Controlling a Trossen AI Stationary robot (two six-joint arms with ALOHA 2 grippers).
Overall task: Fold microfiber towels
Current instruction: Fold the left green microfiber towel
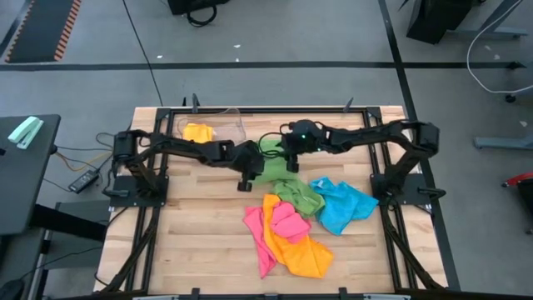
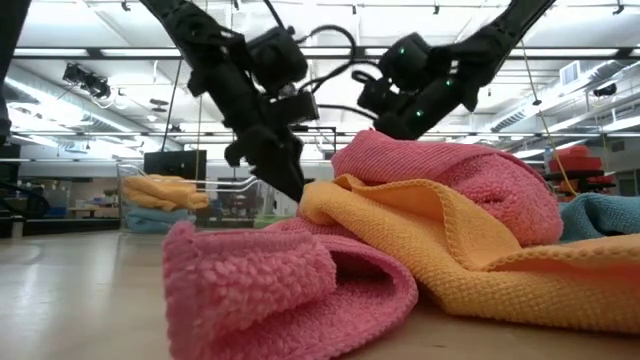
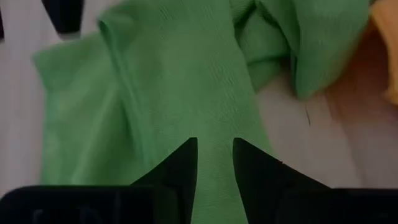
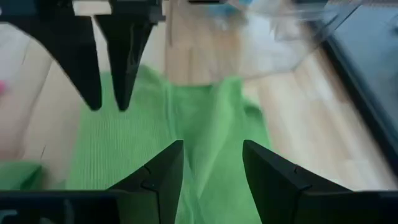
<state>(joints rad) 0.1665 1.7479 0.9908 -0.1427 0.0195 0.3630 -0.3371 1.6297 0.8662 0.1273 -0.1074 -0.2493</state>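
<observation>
A green microfiber towel [image 1: 293, 193] lies crumpled on the wooden table at its middle. My left gripper [image 1: 247, 180] stands at the towel's left side and my right gripper [image 1: 286, 162] at its far side. Both slant down toward the towel with narrow jaws and nothing between the fingers. A blue towel [image 1: 341, 207] lies to the right of the green one. A pink towel [image 1: 279, 225] and an orange towel [image 1: 301, 252] lie heaped nearer the front edge. In the low view they hide the green one. My left gripper is empty, its two fingers part open above the green towel, coming slanting down from the table's left. The towel spreads rumpled on the table. My right gripper is empty, its two fingers part open above the green towel [image 4: 214, 134], slanting down from the right. The cloth lies below the fingers on the table, slack. One layer or a fold, I cannot tell.
A clear plastic bin [image 1: 218, 125] stands at the far left of the table with a yellow towel [image 1: 198, 132] in it. Bare wood shows at the near left [image 1: 200, 233]. The two grippers stand close together over the green towel.
</observation>
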